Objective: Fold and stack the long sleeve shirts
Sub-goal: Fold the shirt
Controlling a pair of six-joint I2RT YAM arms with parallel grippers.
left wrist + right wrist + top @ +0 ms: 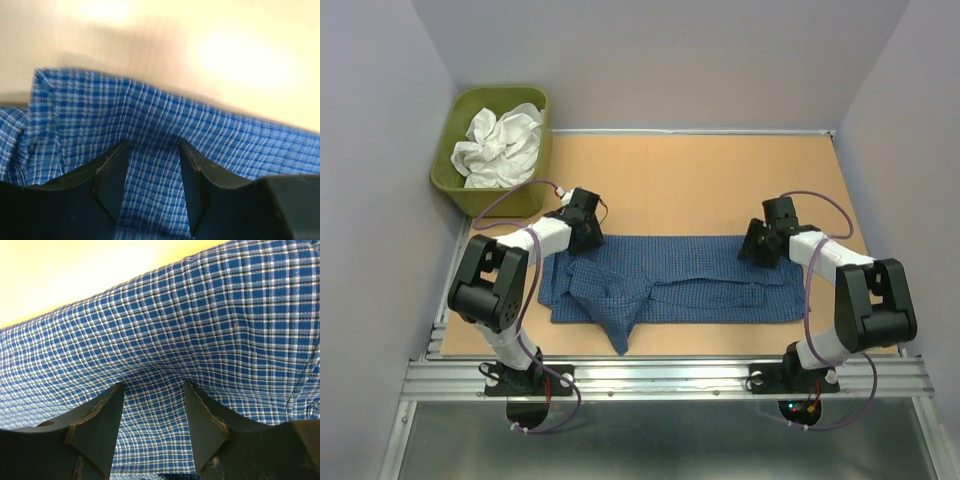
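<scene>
Top external view: both arms reach from the near edge of the table to the far edge of one garment.
Checked shirt: dark blue, lying in a long flat band across the middle of the table, between the two arms; a pointed flap of it hangs towards the near edge, left of centre.
White garment: crumpled inside the green tub at the far left corner, well apart from the checked shirt.
Left arm pose: elbow raised above its base, white forearm slanting away and to the right, wrist bent down at the shirt's far left corner.
Left gripper: down at the cloth by that corner.
Right arm pose: mirror of the left; elbow raised over its base, forearm slanting away and to the left, wrist tipped down at the shirt's far right end.
Right gripper: set on the far right edge of the shirt.
Left wrist view: the left gripper's fingers stand partly apart, checked cloth filling the gap, with the shirt's edge and bare tabletop just beyond the tips.
Left hold: cannot tell whether the cloth is pinched or only pressed.
Right wrist view: fingers likewise partly apart, tips sunk into the cloth, creases running out from them.
Right hold: cannot tell whether the cloth is clamped.
</scene>
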